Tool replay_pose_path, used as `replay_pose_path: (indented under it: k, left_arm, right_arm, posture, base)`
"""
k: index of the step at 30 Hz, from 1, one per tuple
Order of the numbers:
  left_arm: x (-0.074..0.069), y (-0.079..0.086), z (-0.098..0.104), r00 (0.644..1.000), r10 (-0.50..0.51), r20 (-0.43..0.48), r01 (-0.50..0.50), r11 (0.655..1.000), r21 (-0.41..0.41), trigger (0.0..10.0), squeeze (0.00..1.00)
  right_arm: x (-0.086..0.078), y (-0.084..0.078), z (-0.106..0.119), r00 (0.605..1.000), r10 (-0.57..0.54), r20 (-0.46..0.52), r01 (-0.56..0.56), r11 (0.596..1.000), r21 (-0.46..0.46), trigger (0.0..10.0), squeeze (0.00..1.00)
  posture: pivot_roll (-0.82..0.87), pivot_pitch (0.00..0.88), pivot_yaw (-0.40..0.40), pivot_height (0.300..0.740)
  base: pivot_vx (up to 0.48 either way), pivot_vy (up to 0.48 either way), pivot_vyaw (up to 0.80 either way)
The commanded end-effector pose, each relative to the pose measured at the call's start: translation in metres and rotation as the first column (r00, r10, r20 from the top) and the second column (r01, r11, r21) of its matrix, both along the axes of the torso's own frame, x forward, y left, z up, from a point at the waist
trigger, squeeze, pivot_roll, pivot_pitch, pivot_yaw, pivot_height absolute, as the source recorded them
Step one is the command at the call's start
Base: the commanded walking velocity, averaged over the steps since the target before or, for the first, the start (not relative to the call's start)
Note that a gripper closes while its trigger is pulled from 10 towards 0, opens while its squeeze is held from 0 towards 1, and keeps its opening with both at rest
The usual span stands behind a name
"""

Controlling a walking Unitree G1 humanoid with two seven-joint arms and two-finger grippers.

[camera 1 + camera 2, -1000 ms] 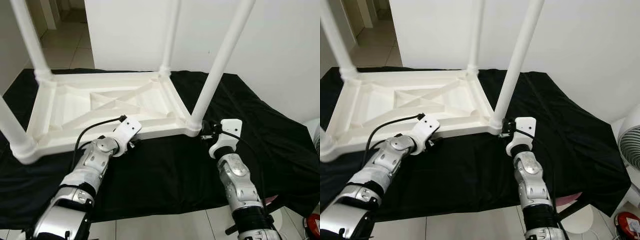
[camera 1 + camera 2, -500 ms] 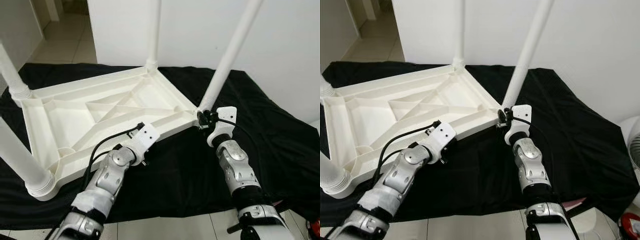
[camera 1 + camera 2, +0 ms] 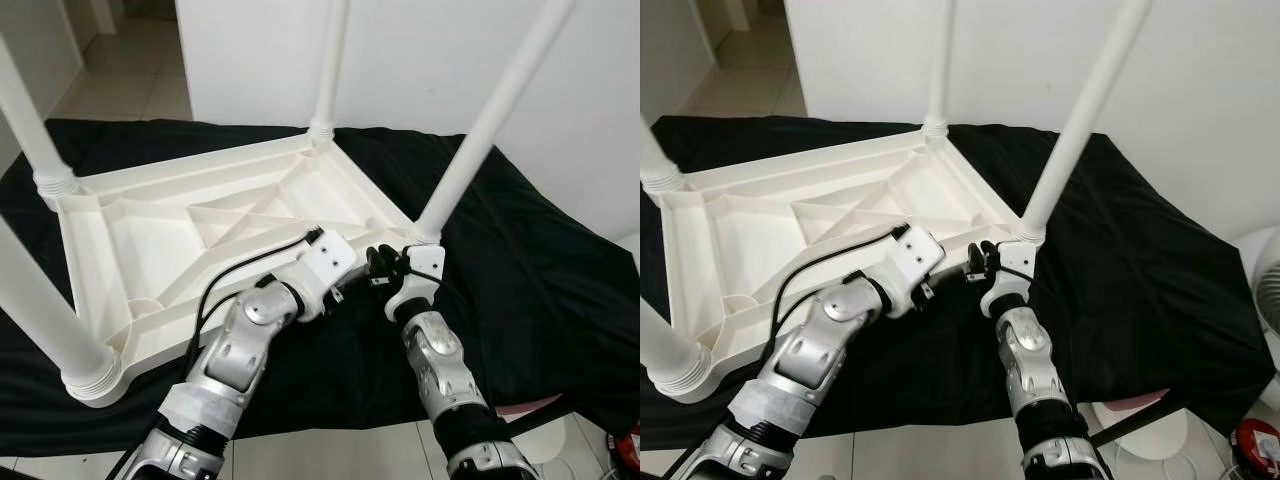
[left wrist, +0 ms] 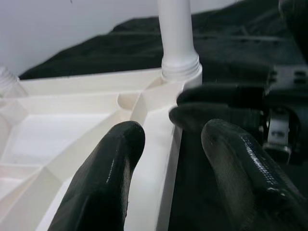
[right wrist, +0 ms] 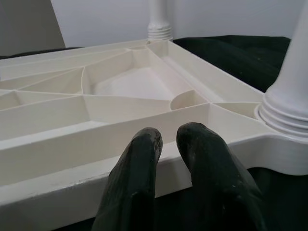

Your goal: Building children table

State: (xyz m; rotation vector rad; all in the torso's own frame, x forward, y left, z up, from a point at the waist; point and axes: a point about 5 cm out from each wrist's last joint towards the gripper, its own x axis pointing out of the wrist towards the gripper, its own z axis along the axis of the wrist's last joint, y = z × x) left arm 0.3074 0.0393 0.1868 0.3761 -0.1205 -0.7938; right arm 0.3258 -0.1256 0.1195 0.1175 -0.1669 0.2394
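Grippers [image 3: 345, 290] [image 3: 378, 268] at upturned table [image 3: 150, 230] rim, black cloth [image 3: 540, 270] beneath.

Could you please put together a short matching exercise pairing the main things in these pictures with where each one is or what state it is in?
Column one:
1. white plastic children's table
2. black cloth
3. left gripper
4. right gripper

Column two:
A. spread flat beneath the table
B. fingers close together against the near rim beside a corner leg
C. upside down with its legs pointing up
D. open, one finger on each side of the near rim

Pairs: 1-C, 2-A, 3-D, 4-B
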Motion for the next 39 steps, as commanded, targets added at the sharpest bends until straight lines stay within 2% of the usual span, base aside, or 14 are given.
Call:
replay_pose_path:
  k: [1, 11, 13, 14, 17, 22, 25, 29, 30, 31, 32, 33, 35, 39]
  left_arm:
    - [0.000, 0.003, 0.010, 1.000, -0.007, 0.030, 0.007, 1.000, -0.022, 10.0, 0.00]
    - [0.006, 0.023, 0.012, 0.995, 0.099, 0.013, -0.098, 0.995, -0.032, 10.0, 0.00]
    - [0.016, 0.040, 0.007, 0.978, 0.209, -0.012, -0.209, 0.978, -0.011, 10.0, 0.00]
    - [0.016, 0.040, 0.007, 0.978, 0.209, -0.012, -0.209, 0.978, -0.011, 10.0, 0.00]
    - [0.029, 0.065, -0.007, 0.923, 0.385, -0.009, -0.382, 0.918, 0.105, 10.0, 0.00]
    - [0.031, 0.075, -0.016, 0.901, 0.435, -0.011, -0.426, 0.888, 0.175, 10.0, 0.00]
    - [0.029, 0.078, -0.024, 0.901, 0.435, -0.007, -0.420, 0.875, 0.241, 10.0, 0.00]
    - [0.020, 0.073, -0.035, 0.929, 0.366, -0.051, -0.335, 0.892, 0.303, 10.0, 0.00]
    - [0.013, 0.066, -0.040, 0.955, 0.283, -0.091, -0.240, 0.915, 0.324, 10.0, 0.00]
    - [0.013, 0.066, -0.040, 0.955, 0.283, -0.091, -0.240, 0.915, 0.324, 10.0, 0.00]
    - [0.006, 0.058, -0.043, 0.969, 0.206, -0.136, -0.155, 0.937, 0.314, 10.0, 0.00]
    - [0.006, 0.058, -0.043, 0.969, 0.206, -0.136, -0.155, 0.937, 0.314, 10.0, 0.00]
    - [-0.005, 0.045, -0.045, 0.973, 0.092, -0.211, -0.028, 0.958, 0.286, 10.0, 0.00]
    - [-0.009, 0.037, -0.044, 0.969, 0.045, -0.242, 0.020, 0.965, 0.261, 10.0, 0.00]
  right_arm:
    - [-0.005, -0.001, -0.004, 0.999, -0.033, 0.008, 0.033, 0.999, 0.008, 10.0, 0.00]
    - [-0.015, -0.017, -0.019, 0.982, -0.188, -0.031, 0.189, 0.982, 0.021, 10.0, 0.00]
    - [-0.019, -0.017, -0.023, 0.978, -0.204, -0.050, 0.206, 0.978, 0.034, 10.0, 0.00]
    - [-0.019, -0.017, -0.023, 0.978, -0.204, -0.050, 0.206, 0.978, 0.034, 10.0, 0.00]
    - [-0.017, -0.013, -0.020, 0.978, -0.201, -0.050, 0.203, 0.977, 0.056, 10.0, 0.00]
    - [-0.013, -0.011, -0.015, 0.979, -0.202, -0.041, 0.204, 0.976, 0.070, 10.0, 0.00]
    - [-0.008, -0.013, -0.011, 0.977, -0.210, -0.034, 0.212, 0.974, 0.083, 10.0, 0.00]
    - [0.002, -0.018, -0.004, 0.973, -0.227, -0.032, 0.229, 0.970, 0.080, 10.0, 0.00]
    - [0.006, -0.018, -0.002, 0.972, -0.231, -0.040, 0.233, 0.972, 0.040, 10.0, 0.00]
    - [0.006, -0.018, -0.002, 0.972, -0.231, -0.040, 0.233, 0.972, 0.040, 10.0, 0.00]
    - [0.011, -0.018, -0.002, 0.972, -0.229, -0.056, 0.229, 0.973, 0.002, 10.0, 0.00]
    - [0.011, -0.018, -0.002, 0.972, -0.229, -0.056, 0.229, 0.973, 0.002, 10.0, 0.00]
    - [0.019, -0.017, -0.006, 0.964, -0.237, -0.118, 0.232, 0.971, -0.058, 10.0, 0.00]
    - [0.024, -0.013, -0.010, 0.961, -0.222, -0.165, 0.214, 0.975, -0.067, 10.0, 0.00]
  posture:
    - [0.04, 0.064, -0.085, 0.740]
    - [0.04, 0.065, -0.078, 0.740]
    - [0.05, 0.065, -0.082, 0.740]
    - [0.05, 0.065, -0.082, 0.740]
    - [0.05, 0.064, -0.083, 0.740]
    - [0.06, 0.065, -0.082, 0.740]
    - [0.06, 0.065, -0.082, 0.740]
    - [0.06, 0.064, -0.081, 0.740]
    - [0.06, 0.063, -0.081, 0.740]
    - [0.06, 0.063, -0.081, 0.740]
    - [0.06, 0.060, -0.079, 0.740]
    - [0.06, 0.060, -0.079, 0.740]
    - [0.06, 0.057, -0.076, 0.740]
    - [0.06, 0.056, -0.074, 0.740]
  base:
    - [0.000, 0.000, 0.00]
    - [0.000, 0.000, 0.00]
    - [0.000, 0.000, 0.00]
    - [0.000, 0.000, 0.00]
    - [0.000, 0.000, 0.00]
    - [0.000, 0.000, 0.00]
    - [0.000, 0.000, 0.00]
    - [0.000, 0.000, 0.00]
    - [0.000, 0.000, 0.00]
    - [0.000, 0.000, 0.00]
    - [0.000, 0.000, 0.00]
    - [0.000, 0.000, 0.00]
    - [0.000, 0.000, 0.00]
    - [0.000, 0.000, 0.00]
